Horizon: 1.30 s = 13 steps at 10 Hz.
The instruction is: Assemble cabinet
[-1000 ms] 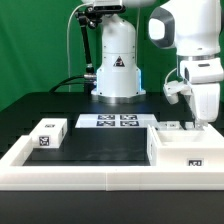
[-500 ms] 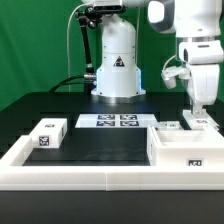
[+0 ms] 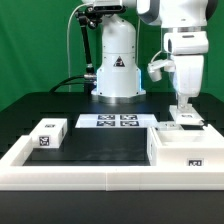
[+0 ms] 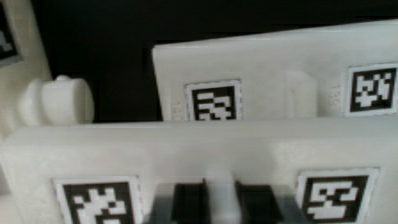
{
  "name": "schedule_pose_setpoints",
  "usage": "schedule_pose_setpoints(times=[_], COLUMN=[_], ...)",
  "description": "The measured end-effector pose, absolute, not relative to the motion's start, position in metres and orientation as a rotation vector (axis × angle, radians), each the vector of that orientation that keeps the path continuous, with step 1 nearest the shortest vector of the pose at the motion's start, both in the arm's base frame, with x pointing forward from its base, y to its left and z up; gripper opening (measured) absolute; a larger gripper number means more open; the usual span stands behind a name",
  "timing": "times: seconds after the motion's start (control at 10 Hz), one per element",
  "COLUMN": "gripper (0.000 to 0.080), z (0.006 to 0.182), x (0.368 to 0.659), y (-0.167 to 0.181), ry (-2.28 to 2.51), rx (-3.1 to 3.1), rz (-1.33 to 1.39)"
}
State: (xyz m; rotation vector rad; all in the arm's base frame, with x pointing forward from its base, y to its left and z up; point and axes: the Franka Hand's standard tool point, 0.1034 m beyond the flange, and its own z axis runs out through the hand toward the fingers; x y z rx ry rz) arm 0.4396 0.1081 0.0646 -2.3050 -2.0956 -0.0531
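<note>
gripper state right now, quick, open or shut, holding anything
gripper: shut, apparently clamped on a thin part of the block

end effector point(image 3: 183, 110): has moved toward the exterior view's left and risen a little; its fingers stay closed
arm point(image 3: 185, 45): the white links above the end effector have swung the same way; they now stand higher in the exterior view
small white block point(image 3: 192, 119): the tagged one right under the end effector has travelled along with it, pinched between the fingers; it is now at the back wall of the box body point(image 3: 175, 158) below the end effector, no longer out past that wall's far end
</note>
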Motion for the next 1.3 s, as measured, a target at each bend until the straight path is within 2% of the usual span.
schedule_pose_setpoints(times=[1.3], gripper=[0.007], z=[0.052], x=[0.45], y=[0.118], ry=[-2.07], rx=[-2.296], rz=[-0.046])
